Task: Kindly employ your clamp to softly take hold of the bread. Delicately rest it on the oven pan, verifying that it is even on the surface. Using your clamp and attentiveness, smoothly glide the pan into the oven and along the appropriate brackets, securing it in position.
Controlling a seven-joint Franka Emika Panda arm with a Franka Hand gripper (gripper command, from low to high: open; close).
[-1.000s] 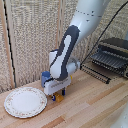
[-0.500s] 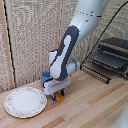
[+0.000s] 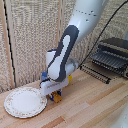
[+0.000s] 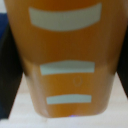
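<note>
The bread [image 3: 56,97] is sitting low on the wooden table [image 3: 90,107], just right of the floral plate [image 3: 24,101] in the exterior view. In the wrist view the bread [image 4: 65,60] is filling nearly the whole picture, an orange-brown block with pale stripes. The clamp [image 3: 55,95] is pressing down over it beneath the white wrist, its fingers on both sides, gripping it. Farther right, the oven [image 3: 114,54] is standing with the oven pan [image 3: 98,71] lying before it.

Floral plate [image 3: 24,101] on wooden table [image 3: 90,107]
</note>
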